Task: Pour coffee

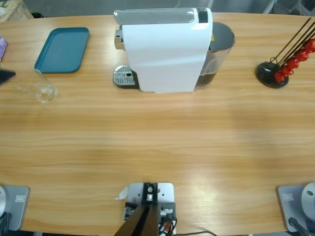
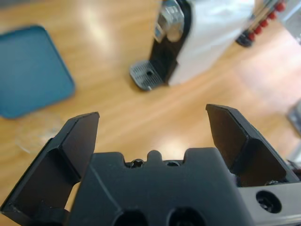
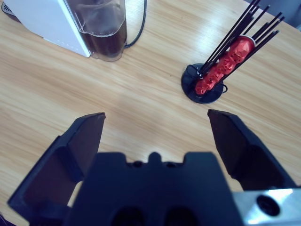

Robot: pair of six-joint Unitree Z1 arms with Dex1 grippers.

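Gaping empty, both end effectors, left (image 2: 153,127) and right (image 3: 155,127), showed in wrist views; overhead showed the glass (image 1: 44,88).

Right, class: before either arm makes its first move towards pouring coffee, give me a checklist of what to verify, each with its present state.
1. Left gripper open and holding nothing: ok.
2. Right gripper open and holding nothing: ok.
3. Glass on the table, near the tray: ok.
4. Glass under the spout, on the drip plate: not ok; it stands well off to the side.
5. Coffee already in the glass: no.
6. Tank of the machine holds liquid: ok.
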